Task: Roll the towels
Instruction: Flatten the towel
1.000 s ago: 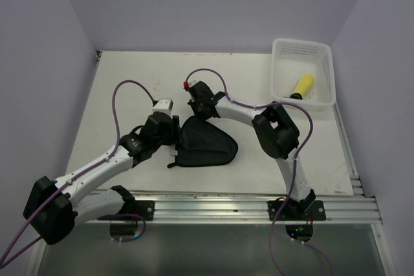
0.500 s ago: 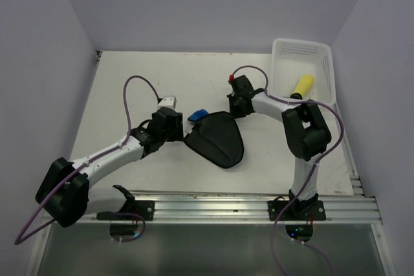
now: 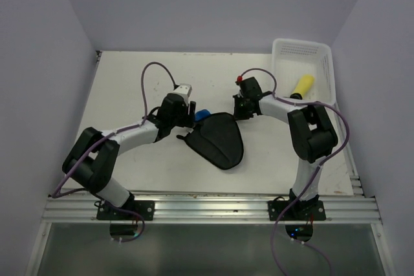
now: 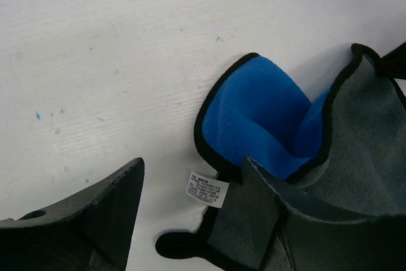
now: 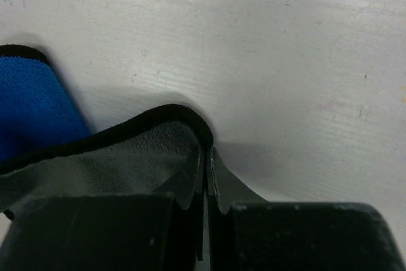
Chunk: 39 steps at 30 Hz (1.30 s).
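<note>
The blue towel lies mid-table with its dark grey back up and a blue corner folded over. In the left wrist view the blue face, a white label and the corner loop show. My left gripper is open at that corner; one finger hovers over the grey cloth and the other above the bare table. My right gripper is shut on the towel's dark-edged far right rim. The yellow towel lies rolled in the basket.
The white perforated basket stands at the back right corner. The table is white, with walls on the left, back and right. A metal rail runs along the near edge.
My right gripper has pulled the towel's rim to the right, shifting and spreading the cloth. My left arm has swung up and right to the blue corner, which has come into view.
</note>
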Available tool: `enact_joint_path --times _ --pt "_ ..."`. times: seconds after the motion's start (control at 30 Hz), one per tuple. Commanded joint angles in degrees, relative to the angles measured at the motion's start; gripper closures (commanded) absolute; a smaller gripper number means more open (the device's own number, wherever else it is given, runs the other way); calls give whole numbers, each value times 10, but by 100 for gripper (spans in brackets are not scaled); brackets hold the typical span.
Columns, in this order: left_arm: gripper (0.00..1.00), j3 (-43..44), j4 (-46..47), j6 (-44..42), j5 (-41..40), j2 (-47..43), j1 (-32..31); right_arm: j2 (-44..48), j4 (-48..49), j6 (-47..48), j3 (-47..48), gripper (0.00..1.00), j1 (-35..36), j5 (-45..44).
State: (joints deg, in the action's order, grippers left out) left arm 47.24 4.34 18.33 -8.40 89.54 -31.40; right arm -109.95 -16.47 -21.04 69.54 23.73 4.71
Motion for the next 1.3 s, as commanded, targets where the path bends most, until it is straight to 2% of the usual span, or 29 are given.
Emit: enact_joint_path --times 0.0,0.13,0.2,0.3,0.4,0.43,0.5,0.57,0.67,0.83,1.03,1.07,1.2,1.27 --pt "33 10 64 -70 49 10 2 15 -5 -11 -19 100 -20 33" --pt "34 -18 101 -92 47 19 3 16 -8 -13 -19 100 -30 40" --pt "34 -22 94 -88 10 18 2 11 -9 -15 -16 100 -32 43" --pt "39 -63 99 -24 -59 -9 2 1 -8 -16 -13 100 -33 48" --pt "39 -139 156 4 -86 -67 4 -15 -9 -17 -6 100 -34 53" --pt "38 -157 178 -2 -79 -91 5 -18 -8 -17 -6 100 -34 55" --pt "34 -188 242 -44 -9 -101 6 -19 -10 -17 -5 100 -34 57" --pt "33 -187 260 -64 51 -88 6 -18 -12 -16 -4 100 -34 56" --pt "34 -157 263 -85 79 -47 6 -15 -15 -15 -3 100 -34 54" --pt "36 -101 272 -123 105 20 0 -12 -14 -15 -4 100 -34 57" --pt "40 -93 320 -146 72 52 0 -11 -11 -14 -10 100 -34 58" --pt "42 -90 327 -148 73 56 -1 -12 -11 -14 -11 100 -34 59" --pt "86 -77 345 -163 81 84 -1 -10 -17 -14 -4 100 -34 60" --pt "97 -77 357 -167 109 89 -2 -3 -23 -10 1 100 -34 57"
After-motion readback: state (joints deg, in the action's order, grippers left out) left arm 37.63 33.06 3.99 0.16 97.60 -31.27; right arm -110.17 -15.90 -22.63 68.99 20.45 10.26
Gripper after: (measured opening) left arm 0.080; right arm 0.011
